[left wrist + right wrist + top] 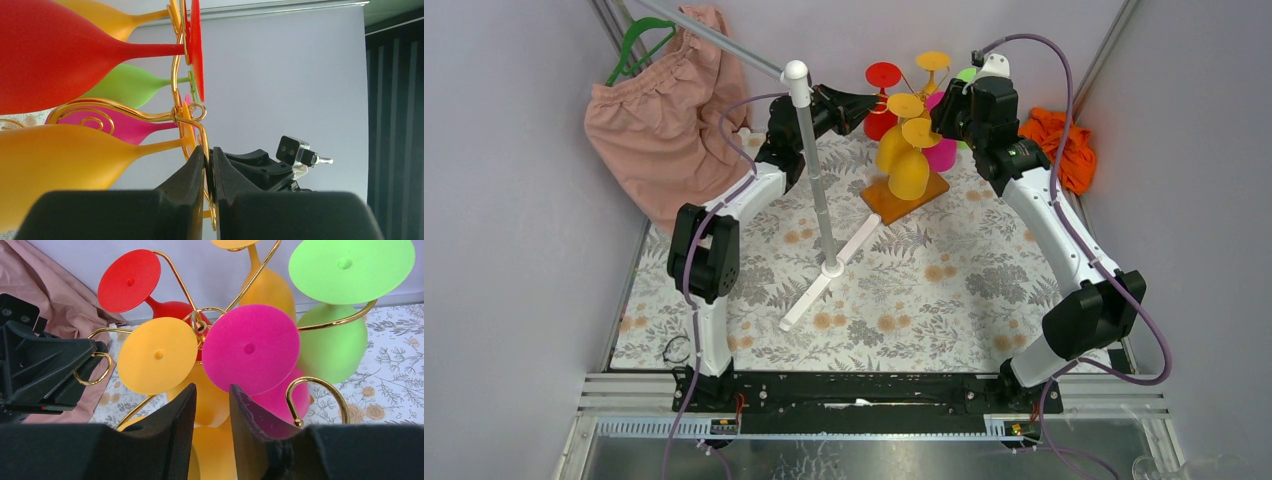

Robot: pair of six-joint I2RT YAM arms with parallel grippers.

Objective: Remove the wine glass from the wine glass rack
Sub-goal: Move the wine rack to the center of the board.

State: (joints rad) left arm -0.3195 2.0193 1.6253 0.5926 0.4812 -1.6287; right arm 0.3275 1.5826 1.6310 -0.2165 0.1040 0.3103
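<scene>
Where glasses (910, 172) crowd the wine glass rack (886, 203), left gripper (207, 156) clamped on its wire, right gripper (212, 391) part-open, empty.

No text, label, brand, number or sign can be read in any of the three views.
</scene>
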